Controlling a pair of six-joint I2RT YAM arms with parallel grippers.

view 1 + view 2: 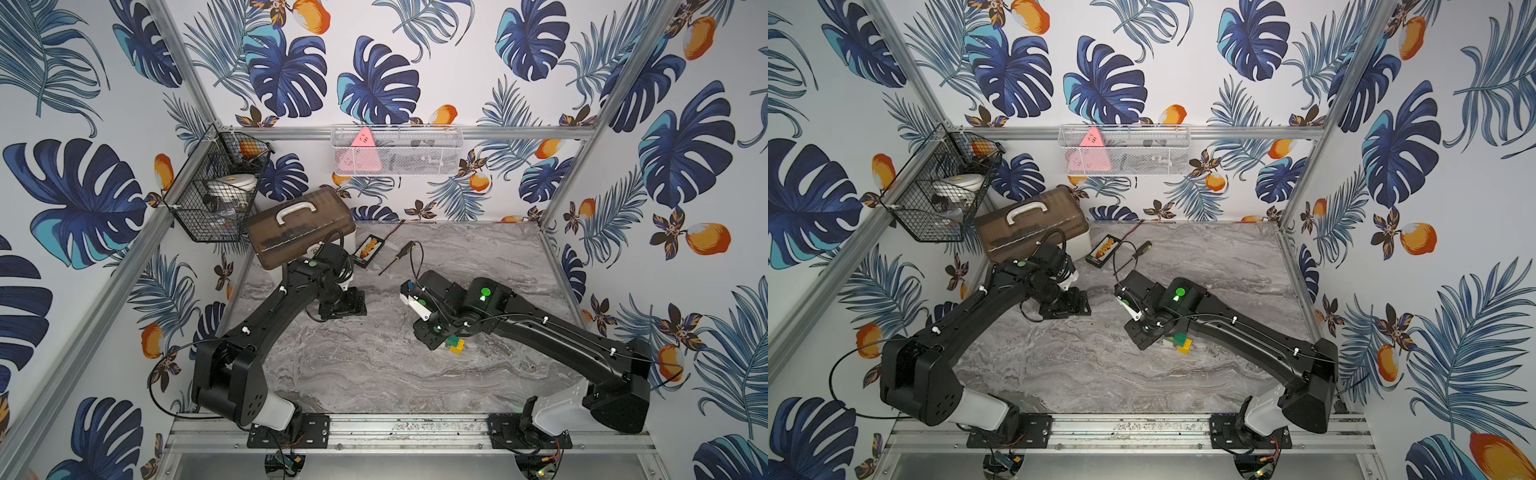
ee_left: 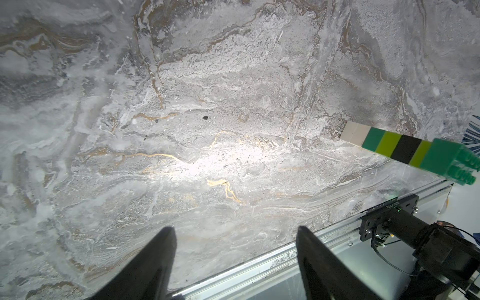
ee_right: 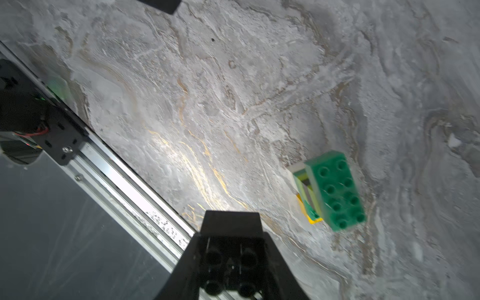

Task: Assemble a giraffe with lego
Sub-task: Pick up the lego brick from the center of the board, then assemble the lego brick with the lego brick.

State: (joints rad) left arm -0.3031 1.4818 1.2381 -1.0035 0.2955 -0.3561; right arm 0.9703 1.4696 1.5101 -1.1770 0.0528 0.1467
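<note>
My right gripper [image 3: 231, 249] is clamped tight on a black brick [image 3: 230, 223], which fills the space between the jaws. My left gripper [image 2: 235, 259] hangs over bare bench [image 2: 181, 130] with its jaws well apart and nothing in them. The giraffe [image 3: 335, 192] stands upright on the bench near the right arm, apart from both grippers. I expect it to be light and rigid, with smooth, slippery sides and press-fit joints that could split if I lever on one end. I would grip it across its flat sides at the lime and black middle, close to whichever joint takes the load. In both top views the right wrist covers most of the figure, leaving only a lime and yellow corner [image 1: 455, 345] showing. The left wrist view cuts off its far end. I cannot tell whether studs or sockets of the black brick face the camera.
</note>
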